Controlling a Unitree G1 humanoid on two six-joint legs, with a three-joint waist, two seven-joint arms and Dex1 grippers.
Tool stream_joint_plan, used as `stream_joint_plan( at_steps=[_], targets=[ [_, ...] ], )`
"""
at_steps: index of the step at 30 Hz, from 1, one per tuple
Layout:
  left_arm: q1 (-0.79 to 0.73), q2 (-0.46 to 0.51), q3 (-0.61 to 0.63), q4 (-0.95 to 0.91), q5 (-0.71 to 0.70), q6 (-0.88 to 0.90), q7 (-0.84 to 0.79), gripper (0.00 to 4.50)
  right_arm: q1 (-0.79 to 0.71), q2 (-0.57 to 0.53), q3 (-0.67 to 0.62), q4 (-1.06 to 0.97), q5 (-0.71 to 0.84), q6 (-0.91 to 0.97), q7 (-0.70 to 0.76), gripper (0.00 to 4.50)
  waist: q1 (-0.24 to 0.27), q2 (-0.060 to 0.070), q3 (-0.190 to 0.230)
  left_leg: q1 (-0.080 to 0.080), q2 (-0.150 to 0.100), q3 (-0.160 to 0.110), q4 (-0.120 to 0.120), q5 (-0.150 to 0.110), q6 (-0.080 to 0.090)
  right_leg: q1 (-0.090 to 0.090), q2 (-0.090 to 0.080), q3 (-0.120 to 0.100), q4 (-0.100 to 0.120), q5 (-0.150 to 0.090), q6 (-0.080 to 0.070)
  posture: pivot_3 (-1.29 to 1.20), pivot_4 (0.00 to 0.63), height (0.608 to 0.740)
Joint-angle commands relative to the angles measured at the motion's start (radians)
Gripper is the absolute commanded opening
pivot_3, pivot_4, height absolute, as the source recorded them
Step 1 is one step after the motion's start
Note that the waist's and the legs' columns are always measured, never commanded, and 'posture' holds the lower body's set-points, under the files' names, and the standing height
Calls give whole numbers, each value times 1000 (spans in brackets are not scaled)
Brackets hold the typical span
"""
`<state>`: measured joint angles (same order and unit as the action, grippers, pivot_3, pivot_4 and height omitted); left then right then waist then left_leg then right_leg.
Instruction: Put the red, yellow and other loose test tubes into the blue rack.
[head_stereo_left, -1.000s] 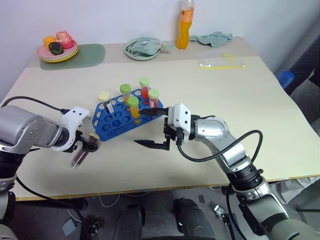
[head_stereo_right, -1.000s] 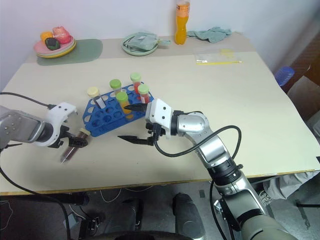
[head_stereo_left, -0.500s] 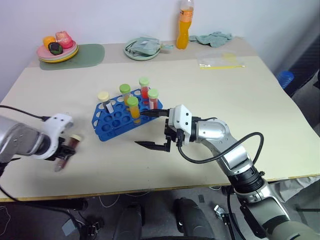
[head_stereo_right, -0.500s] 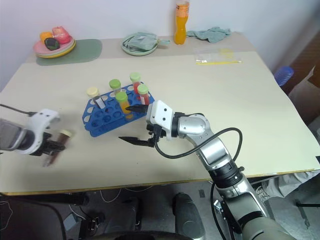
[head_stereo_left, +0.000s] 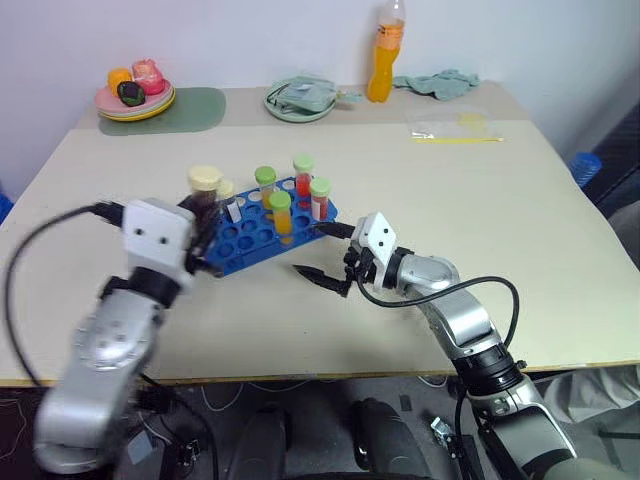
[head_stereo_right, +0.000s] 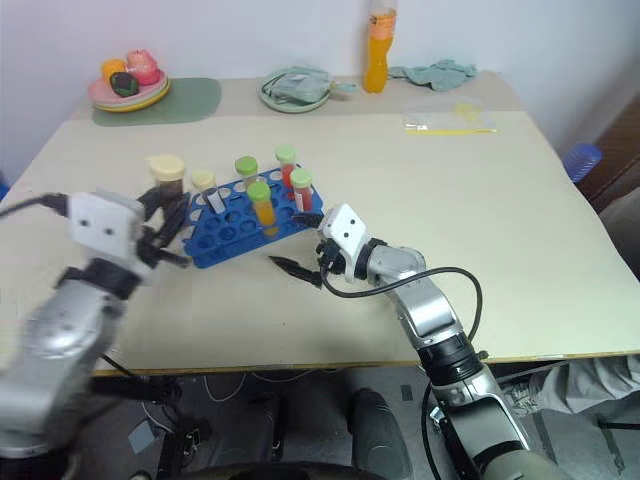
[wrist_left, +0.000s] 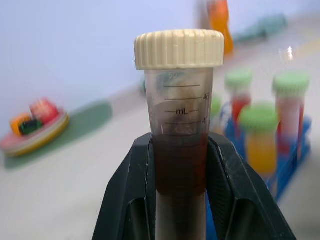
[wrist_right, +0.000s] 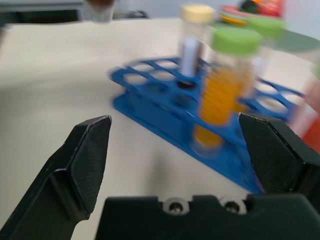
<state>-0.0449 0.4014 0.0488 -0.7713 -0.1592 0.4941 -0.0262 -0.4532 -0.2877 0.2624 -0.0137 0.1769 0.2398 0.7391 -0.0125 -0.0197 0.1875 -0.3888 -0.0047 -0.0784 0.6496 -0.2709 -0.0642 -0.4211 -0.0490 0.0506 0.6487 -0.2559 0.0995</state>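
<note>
Since a second ago the left end effector (wrist_left: 182, 200) has risen from the table (head_stereo_left: 480, 200) at the blue rack's (head_stereo_left: 250, 240) nine o'clock side, clamped on the upright reddish-brown tube (wrist_left: 180, 130). The right end effector (head_stereo_left: 325, 252) gapes wide, empty, at the rack's four o'clock corner, beside the yellow-orange tube (head_stereo_left: 281, 212).

The dark tube (wrist_left: 181, 150) is clear plastic with printed marks, its cream cap (wrist_left: 179, 48) ribbed and matt. The blue rack (head_stereo_left: 255, 235) looks glossy moulded plastic — the table (head_stereo_left: 480, 190) smooth, matt (pale laminate, perhaps).
</note>
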Motion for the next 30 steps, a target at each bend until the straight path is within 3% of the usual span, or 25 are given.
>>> stream_joint_plan(
  at_steps=[1,6,20,30],
  targets=[
    [1,-87,-107,140,217,-246,139,768,-7,25,-33,0,-6,-23,-46,4500,-6,0,0,0,0,0,0,0,0,0,0,0,0,0,0,0,150,740],
    [-17,-194,-133,303,239,-383,143,768,-9,38,-32,1,-15,-25,-68,4500,-4,1,0,0,2,0,-1,0,0,-2,2,0,1,0,0,0,150,740],
    [-71,-240,-114,487,227,-463,46,768,29,37,-30,-48,-22,-10,-97,4500,-3,1,0,-1,1,-1,0,0,0,-2,2,0,2,0,0,0,150,740],
    [-57,-258,-99,506,267,-459,58,768,37,33,-30,-61,-25,-3,-99,4500,-4,1,0,0,1,-1,0,0,0,-2,2,0,2,0,0,0,150,740]
  ],
)
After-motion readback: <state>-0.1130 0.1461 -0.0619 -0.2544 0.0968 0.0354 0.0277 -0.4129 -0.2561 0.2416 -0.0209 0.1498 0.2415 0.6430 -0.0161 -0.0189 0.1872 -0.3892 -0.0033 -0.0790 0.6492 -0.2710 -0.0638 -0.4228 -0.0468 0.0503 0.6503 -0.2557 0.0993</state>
